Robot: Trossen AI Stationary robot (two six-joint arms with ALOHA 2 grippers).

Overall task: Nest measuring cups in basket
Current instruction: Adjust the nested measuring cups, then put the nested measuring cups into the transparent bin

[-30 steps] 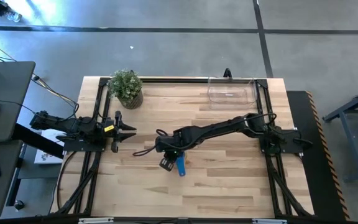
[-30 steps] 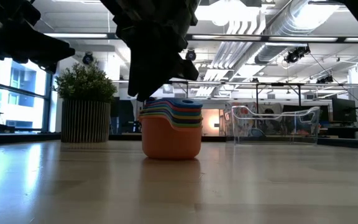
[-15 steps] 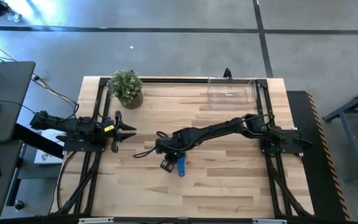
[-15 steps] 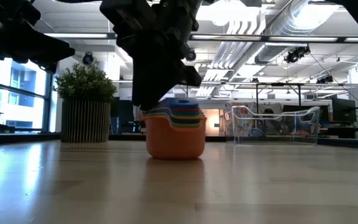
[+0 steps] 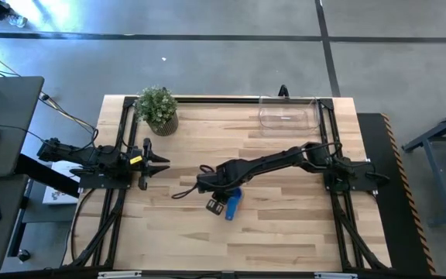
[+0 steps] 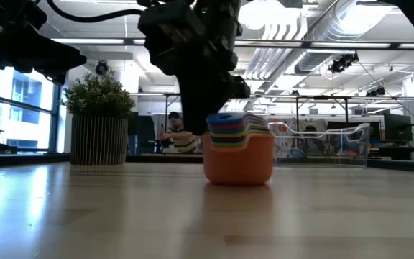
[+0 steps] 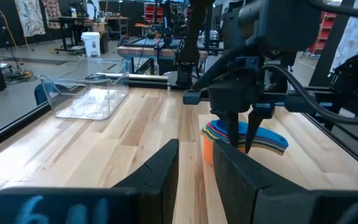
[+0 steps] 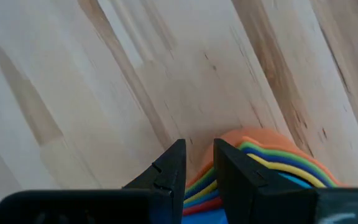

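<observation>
The measuring cups point(image 6: 239, 151) stand nested in one stack mid-table, orange outermost and blue point(image 5: 231, 204) on top; they rest on the orange cup's base. My right gripper point(image 8: 199, 171) reaches steeply down onto the stack's left side and is shut on it. The basket point(image 5: 289, 115), clear and low-walled, sits at the far right edge and also shows in the left wrist view point(image 7: 86, 99). My left gripper point(image 7: 197, 174) waits level at the table's left side point(image 5: 157, 161), open with nothing between its fingers. My right gripper has the stacked coloured rims point(image 8: 196, 190) between its two fingers, at the stack's left side. The fingers point(image 7: 232, 134) come from above, slanting steeply down. Whether one finger is inside the cups, I cannot tell. The stack stands upright on the table.
A potted plant point(image 5: 158, 108) stands at the far left corner. A black cable loop point(image 5: 183, 191) hangs off the right arm, left of the stack. Bare wood lies between the stack and the basket. A person point(image 6: 175, 133) sits in the room beyond the table.
My right gripper has tipped further downward and shifted a little toward the table's right edge. The stack of cups has slid along the table the same way, staying upright on its base.
</observation>
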